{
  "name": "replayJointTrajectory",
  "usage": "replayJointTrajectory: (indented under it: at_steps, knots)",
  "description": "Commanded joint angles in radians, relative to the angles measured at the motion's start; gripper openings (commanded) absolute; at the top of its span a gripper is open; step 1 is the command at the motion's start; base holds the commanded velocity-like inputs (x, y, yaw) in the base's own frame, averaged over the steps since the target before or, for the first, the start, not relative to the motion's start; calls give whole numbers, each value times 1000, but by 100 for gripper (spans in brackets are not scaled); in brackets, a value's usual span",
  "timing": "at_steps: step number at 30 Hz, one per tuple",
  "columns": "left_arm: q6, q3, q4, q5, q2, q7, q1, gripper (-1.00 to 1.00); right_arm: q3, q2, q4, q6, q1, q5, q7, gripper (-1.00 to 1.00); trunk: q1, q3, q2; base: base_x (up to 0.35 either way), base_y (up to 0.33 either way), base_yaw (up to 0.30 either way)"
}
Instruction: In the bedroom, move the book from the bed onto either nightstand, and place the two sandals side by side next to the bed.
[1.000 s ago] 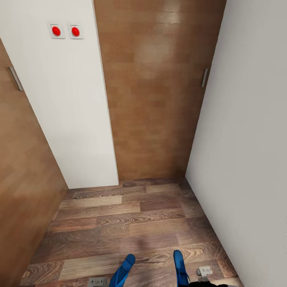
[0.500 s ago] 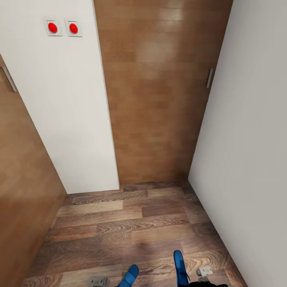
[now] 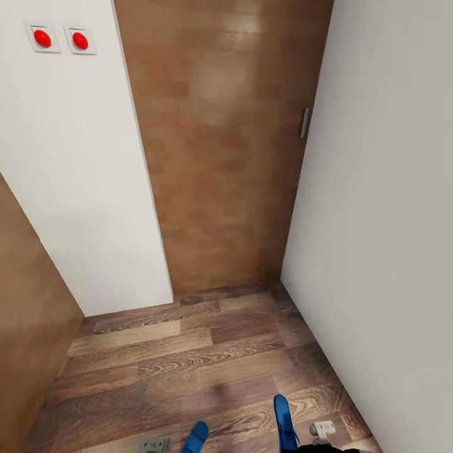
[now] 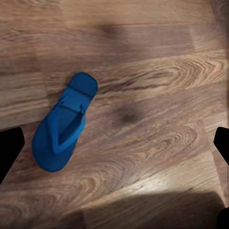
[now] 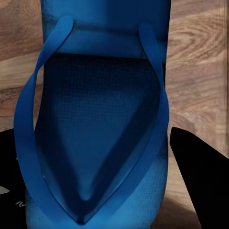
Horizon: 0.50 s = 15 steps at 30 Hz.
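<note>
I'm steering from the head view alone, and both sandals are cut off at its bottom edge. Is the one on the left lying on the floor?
Observer: Yes. In the left wrist view the left sandal lies flat on the wood floor, straps up.
Operator: Is the left end effector on it?
Observer: No. The left end effector is open, with its fingers spread wide and apart from that sandal.
Operator: And the right one?
Observer: The right sandal sits between the fingers of the right end effector. They lie against both its edges, so it looks gripped.
</note>
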Motion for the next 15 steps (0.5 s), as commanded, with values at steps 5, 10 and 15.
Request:
replayJointTrajectory:
  at_steps: [5,10,15]
  knots:
    - [-4,-7,0,10,1,1,-1,100,-1,0,-2,10,0,-4,4,-100,0,-1,0,0,0,-52]
    - [-4,-7,0,10,0,2,-1,100,-2,-1,-2,10,0,-4,4,-100,0,-1,0,0,0,-8]
    - [-4,-7,0,9,0,2,-1,100,-2,-1,-2,10,0,-4,4,-100,0,-1,0,0,0,-1]
